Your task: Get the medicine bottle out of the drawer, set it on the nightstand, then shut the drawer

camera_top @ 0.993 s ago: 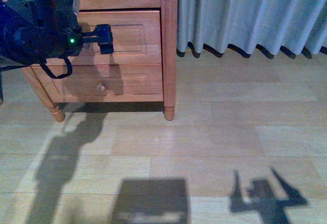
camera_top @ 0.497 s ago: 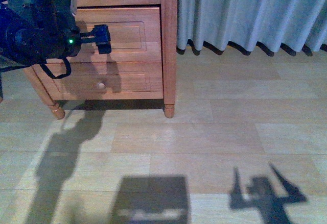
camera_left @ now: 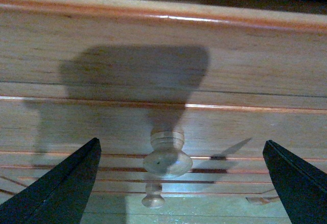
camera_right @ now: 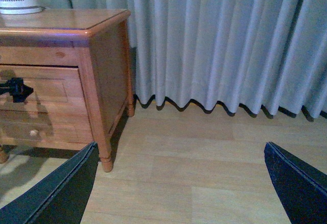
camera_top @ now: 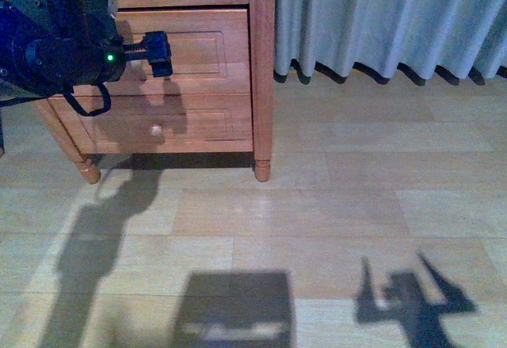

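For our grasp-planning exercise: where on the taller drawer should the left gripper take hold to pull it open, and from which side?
Grip the round knob on the drawer front, at its narrow neck behind the wider cap, so the fingers should not slip off. Come straight at the front. The open left gripper faces it, and the wrist view shows the knob between its fingers.

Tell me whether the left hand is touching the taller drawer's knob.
Apart. The left wrist view shows the knob centred between the left hand's open fingers, with a clear gap on each side.
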You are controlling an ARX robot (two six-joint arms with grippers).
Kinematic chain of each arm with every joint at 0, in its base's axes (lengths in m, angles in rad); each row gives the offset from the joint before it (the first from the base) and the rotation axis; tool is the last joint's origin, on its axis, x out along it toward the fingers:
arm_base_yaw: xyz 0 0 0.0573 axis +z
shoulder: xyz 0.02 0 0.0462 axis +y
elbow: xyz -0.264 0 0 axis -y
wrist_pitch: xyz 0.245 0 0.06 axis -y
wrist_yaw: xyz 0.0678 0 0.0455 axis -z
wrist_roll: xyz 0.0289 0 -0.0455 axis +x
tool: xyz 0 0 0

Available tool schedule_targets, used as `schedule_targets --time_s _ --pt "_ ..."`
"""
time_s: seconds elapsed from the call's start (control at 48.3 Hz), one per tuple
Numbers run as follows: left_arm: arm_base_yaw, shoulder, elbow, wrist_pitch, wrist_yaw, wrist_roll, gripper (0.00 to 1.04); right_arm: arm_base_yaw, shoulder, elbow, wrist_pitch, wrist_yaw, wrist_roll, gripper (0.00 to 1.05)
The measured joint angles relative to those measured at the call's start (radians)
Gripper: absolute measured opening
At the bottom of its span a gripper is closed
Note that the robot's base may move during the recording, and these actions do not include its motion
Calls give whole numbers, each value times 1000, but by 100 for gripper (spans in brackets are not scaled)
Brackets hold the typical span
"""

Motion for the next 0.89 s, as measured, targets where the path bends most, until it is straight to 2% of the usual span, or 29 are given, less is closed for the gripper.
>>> schedule_targets --time_s 0.269,0.373,0.828,0.89 --pt "-5 16 5 0 -7 -3 95 0 0 0 0 0 0 98" --pt "-6 21 5 0 1 -5 99 0 0 0 0 0 0 98" --pt "-9 31 31 0 0 -8 98 0 0 0 0 0 0 98" --pt "-9 31 34 0 -2 -8 95 0 0 0 0 0 0 98"
